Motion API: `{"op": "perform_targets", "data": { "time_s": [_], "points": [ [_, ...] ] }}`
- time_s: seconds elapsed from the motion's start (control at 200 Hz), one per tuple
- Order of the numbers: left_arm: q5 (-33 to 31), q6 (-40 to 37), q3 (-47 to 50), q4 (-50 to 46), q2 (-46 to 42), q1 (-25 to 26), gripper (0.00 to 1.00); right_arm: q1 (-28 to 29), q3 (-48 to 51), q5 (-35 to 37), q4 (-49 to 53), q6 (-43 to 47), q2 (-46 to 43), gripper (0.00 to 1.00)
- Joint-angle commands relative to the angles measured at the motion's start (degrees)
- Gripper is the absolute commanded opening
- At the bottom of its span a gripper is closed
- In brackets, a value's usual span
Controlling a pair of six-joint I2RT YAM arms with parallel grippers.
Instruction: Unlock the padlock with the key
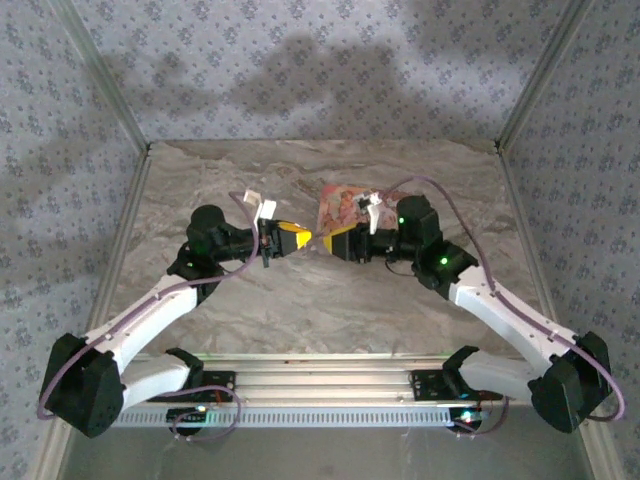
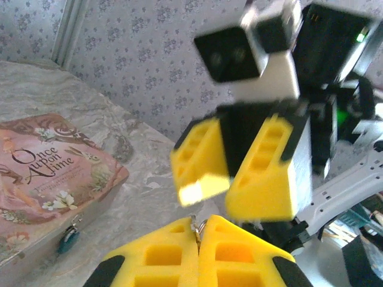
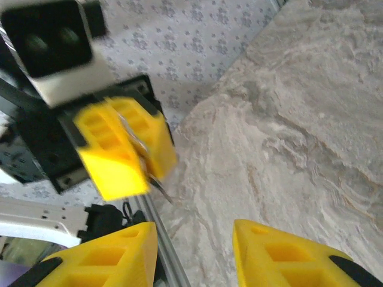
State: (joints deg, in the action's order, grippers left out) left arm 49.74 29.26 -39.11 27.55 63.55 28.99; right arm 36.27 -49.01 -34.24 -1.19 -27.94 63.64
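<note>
We see the padlock [image 2: 69,239], a tiny teal lock, hanging from the clasp on the front wall of the pink box [image 2: 48,173], which lies on the table [image 2: 137,191]. The left end effector [image 2: 197,232] is clenched on a thin metal piece that we take to be the key [image 2: 197,225]. In the right wrist view its tip pokes out below the yellow pads [image 3: 114,167]. The right end effector [image 3: 194,233] is released, its 2 fingers [image 3: 119,254] apart, and it faces the left one in the air near the box.

We judge the padlock light, hard and smooth. It is free to swing on its clasp, so it may dodge a key pushed at it. We would pinch its body across the 2 flat faces and leave the keyhole clear; the keyhole itself is too small to make out. The key is slim and may twist between the pads.
</note>
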Motion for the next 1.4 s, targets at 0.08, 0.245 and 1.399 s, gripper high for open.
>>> {"op": "perform_targets", "data": {
  "time_s": [0.08, 0.245, 1.399],
  "points": [
    [-1.95, 3.61, -2.55, 2.58, -0.31, -0.3, 0.0, 7.12, 4.08, 12.18, -8.24, 6.3, -0.8, 0.42],
    [-7.9, 5.64, -2.48, -0.18, -1.83, -0.19, 0.0, 15.57, 5.21, 26.06, -13.38, 17.44, -0.28, 0.46],
    [-12.65, 11.04, -0.35, 0.14, -4.18, -0.13, 0.0, 23.72, -4.8, 48.22, -19.19, 39.61, 11.5, 0.31]
  ]
}}
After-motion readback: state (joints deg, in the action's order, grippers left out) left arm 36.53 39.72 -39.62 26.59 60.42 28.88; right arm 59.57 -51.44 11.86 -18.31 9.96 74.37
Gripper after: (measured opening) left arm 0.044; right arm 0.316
